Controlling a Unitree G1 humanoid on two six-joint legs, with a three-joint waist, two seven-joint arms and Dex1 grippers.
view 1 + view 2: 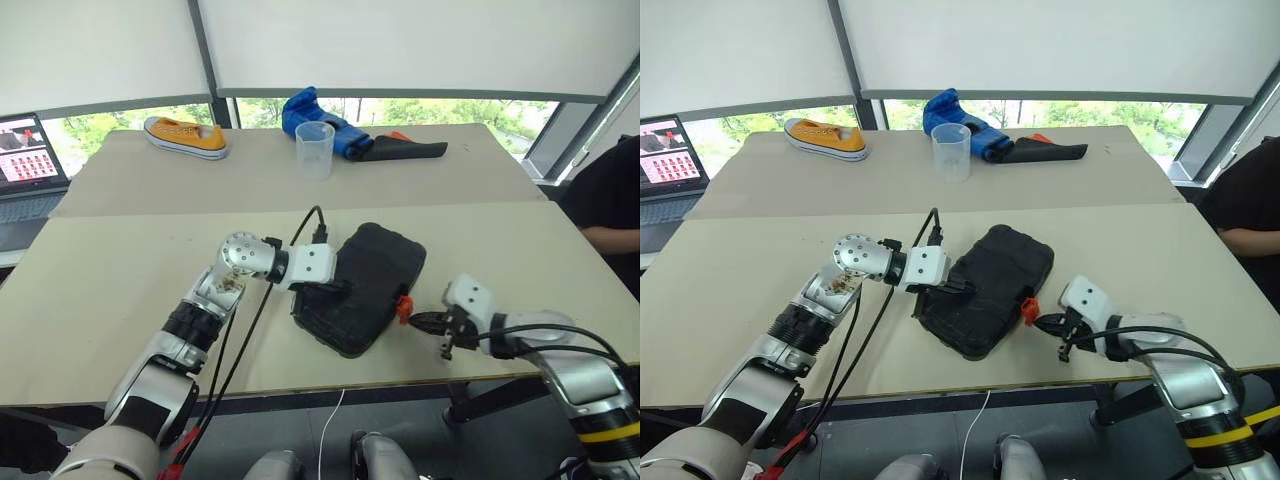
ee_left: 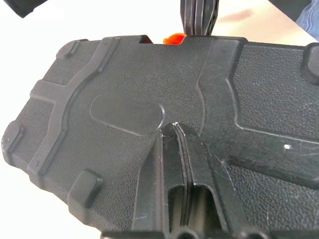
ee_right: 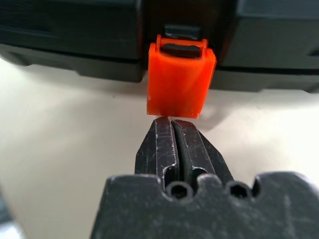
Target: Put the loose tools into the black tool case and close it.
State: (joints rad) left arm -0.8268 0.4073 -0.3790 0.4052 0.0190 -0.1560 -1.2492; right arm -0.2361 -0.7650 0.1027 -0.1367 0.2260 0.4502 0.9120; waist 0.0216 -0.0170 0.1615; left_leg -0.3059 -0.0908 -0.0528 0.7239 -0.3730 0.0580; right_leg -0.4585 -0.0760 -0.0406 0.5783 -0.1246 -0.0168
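Observation:
The black tool case (image 1: 378,262) lies with its lid down on the near table, around its middle. My left gripper (image 1: 335,288) is shut, its tips resting on the lid (image 2: 124,74) near the middle. The orange latch (image 3: 182,79) sticks out from the case's right edge. My right gripper (image 3: 172,122) is shut and empty, its tips just short of the latch's lower edge (image 1: 403,308). The loose tools are out of view.
On the far table stand a yellow sneaker (image 1: 187,136) and a clear plastic cup (image 1: 314,148), with a blue glove (image 1: 312,112) on a black cloth (image 1: 408,150). A laptop (image 1: 28,160) sits far left. A person (image 1: 610,190) is at the right edge.

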